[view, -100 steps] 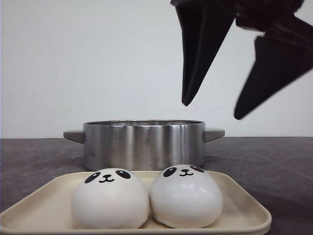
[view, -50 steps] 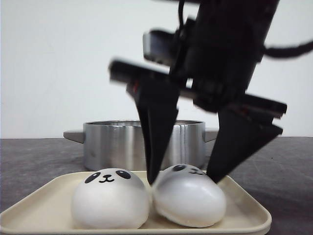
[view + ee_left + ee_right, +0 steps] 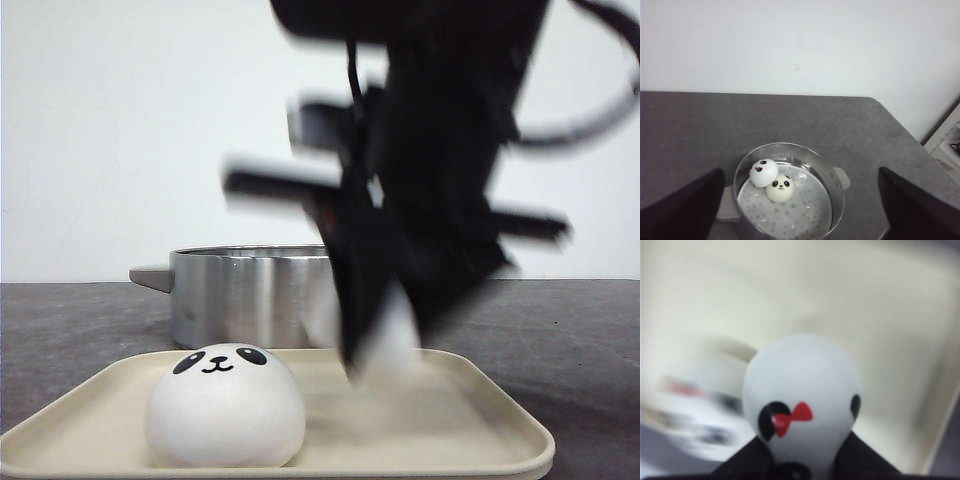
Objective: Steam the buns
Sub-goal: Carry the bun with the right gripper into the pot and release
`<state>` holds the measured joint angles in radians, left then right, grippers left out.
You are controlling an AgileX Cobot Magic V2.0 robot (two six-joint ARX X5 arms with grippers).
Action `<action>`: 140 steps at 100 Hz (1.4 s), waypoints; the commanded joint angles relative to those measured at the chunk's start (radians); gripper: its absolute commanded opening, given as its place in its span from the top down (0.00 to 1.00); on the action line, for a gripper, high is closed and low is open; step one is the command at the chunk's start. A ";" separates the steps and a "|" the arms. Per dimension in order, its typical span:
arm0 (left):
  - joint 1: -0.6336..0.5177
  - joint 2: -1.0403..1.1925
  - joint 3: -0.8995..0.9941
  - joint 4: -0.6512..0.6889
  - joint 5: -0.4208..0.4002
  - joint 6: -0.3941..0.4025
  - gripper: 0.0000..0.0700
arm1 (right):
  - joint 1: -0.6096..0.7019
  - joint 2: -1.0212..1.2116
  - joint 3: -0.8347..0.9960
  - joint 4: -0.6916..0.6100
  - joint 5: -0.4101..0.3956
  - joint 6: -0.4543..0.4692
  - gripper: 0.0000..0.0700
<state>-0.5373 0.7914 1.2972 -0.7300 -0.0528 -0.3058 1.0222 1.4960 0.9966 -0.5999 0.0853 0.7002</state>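
My right gripper (image 3: pixel 375 345) jaws clamped on bun (image 3: pixel 802 390), centre frame above tray (image 3: pixel 480 420); left gripper (image 3: pixel 800 210) jaws apart.

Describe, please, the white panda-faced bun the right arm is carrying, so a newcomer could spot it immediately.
Start at the cream rectangular tray in front of the round steel pot. Just above the tray, the black right gripper pinches a white dome-shaped bun. Unlike the bun resting on the tray, it is airborne and wears a red bow.

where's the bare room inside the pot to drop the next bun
In the steamer pot, two panda buns crowd the perforated floor on the far-left side, touching each other. The rest of the floor, toward the near rim and the right handle, is bare.
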 commanded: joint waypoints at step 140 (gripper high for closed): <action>-0.013 0.093 0.019 -0.126 0.001 0.054 0.15 | -0.339 0.389 0.549 -0.159 0.046 -0.371 0.76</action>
<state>-0.5438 0.8726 1.2972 -0.8455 -0.0532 -0.2611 0.6792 1.8790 1.4879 -0.7307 0.1287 0.3378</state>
